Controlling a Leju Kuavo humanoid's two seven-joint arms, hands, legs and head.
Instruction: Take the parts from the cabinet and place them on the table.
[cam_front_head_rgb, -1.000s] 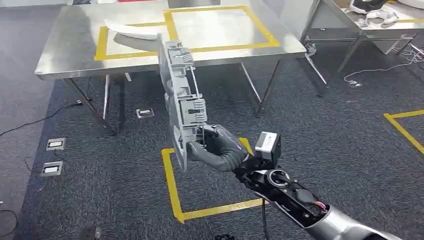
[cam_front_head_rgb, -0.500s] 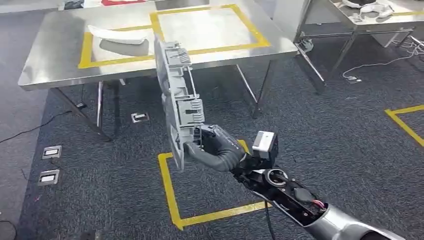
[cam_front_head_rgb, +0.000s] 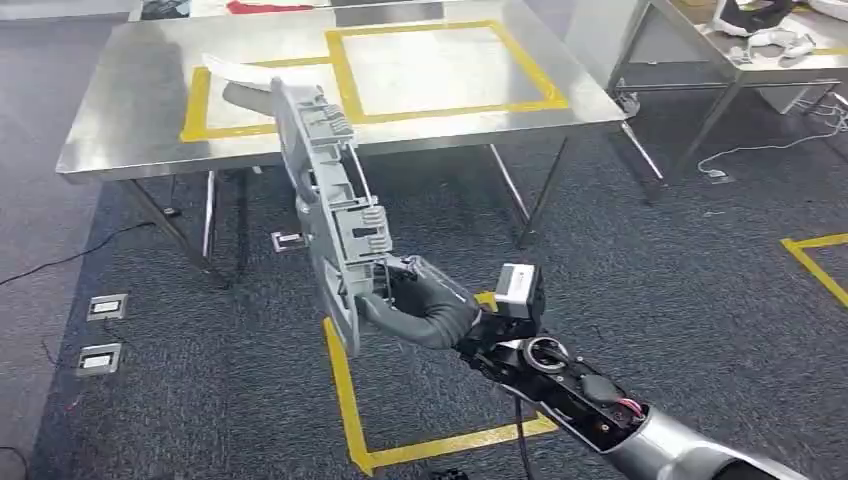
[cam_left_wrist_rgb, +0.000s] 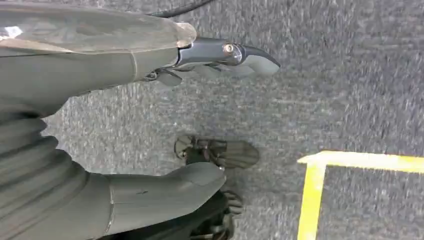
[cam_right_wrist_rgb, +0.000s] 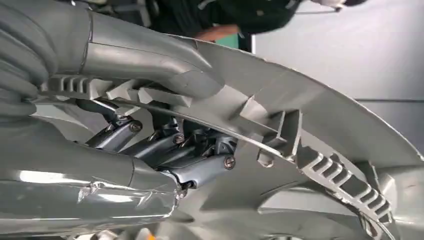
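Since a second ago your grey part (cam_front_head_rgb: 325, 200) tilts further left. Right hand (cam_front_head_rgb: 425, 300) grips it before the desk (cam_front_head_rgb: 120, 120); left hand (cam_left_wrist_rgb: 150, 125) hangs empty, fingers apart

The floor is a dark grey speckled carpet (cam_front_head_rgb: 690, 290). On it a square outline of yellow tape (cam_front_head_rgb: 345, 400) is marked, and a corner of another yellow tape outline (cam_front_head_rgb: 815, 252) shows at the right edge. Small square metal floor sockets (cam_front_head_rgb: 105, 306) sit at the left, near a thin black cable (cam_front_head_rgb: 60, 258). A shiny stainless steel table with thin legs (cam_front_head_rgb: 130, 120) stands ahead, with yellow tape rectangles on its top. A second steel table (cam_front_head_rgb: 690, 70) stands to the right, with a white cable (cam_front_head_rgb: 740, 150) lying on the floor beside it.
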